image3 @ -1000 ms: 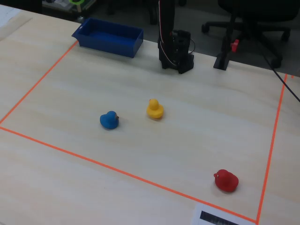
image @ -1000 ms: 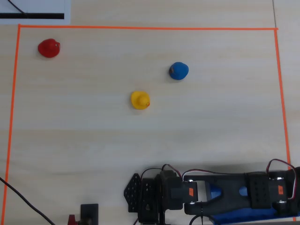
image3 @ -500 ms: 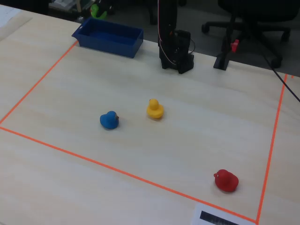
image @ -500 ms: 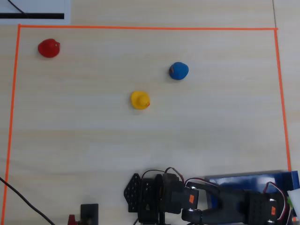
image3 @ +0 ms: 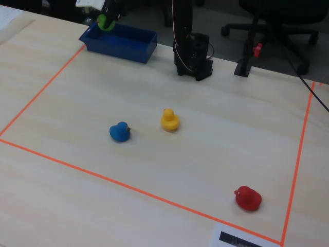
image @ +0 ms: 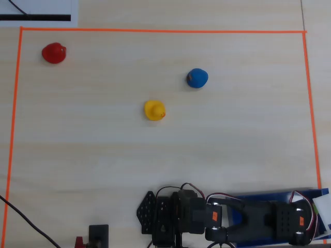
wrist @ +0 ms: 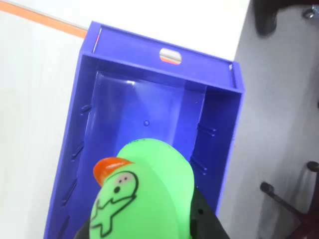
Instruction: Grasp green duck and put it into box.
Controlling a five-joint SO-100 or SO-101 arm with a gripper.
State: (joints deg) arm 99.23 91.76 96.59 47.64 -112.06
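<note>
**Green duck held above the blue box**

Overhead view: the arm lies stretched along the bottom edge of the picture, reaching from its base toward the right, where it covers much of the box [image: 243,197]. Small orange tags sit on its black housings; nothing on them can be read. The fingers and the green duck cannot be made out here. On the tabletop [image: 103,155], inside a rectangle of orange tape [image: 155,31], sit a yellow duck [image: 154,110], a blue duck [image: 197,78] and a red duck [image: 54,52], all well apart from the arm.

Wrist view: the green duck [wrist: 149,194] fills the lower middle of the picture, its orange beak pointing left and a drawn black face on its side. Dark fingers [wrist: 204,221] press against its right flank at the bottom edge, so the gripper [wrist: 144,234] is clamped on the duck. Behind it lies the open box [wrist: 219,129], its glossy floor bare. A small oval hole is in the far rim.

Fixed view: the gripper [image3: 107,20] hangs at the far left corner of the tabletop, with the green duck [image3: 105,23] in it over the left end of the box [image3: 133,49]. The arm's base [image3: 193,56] stands just right of the box.
</note>
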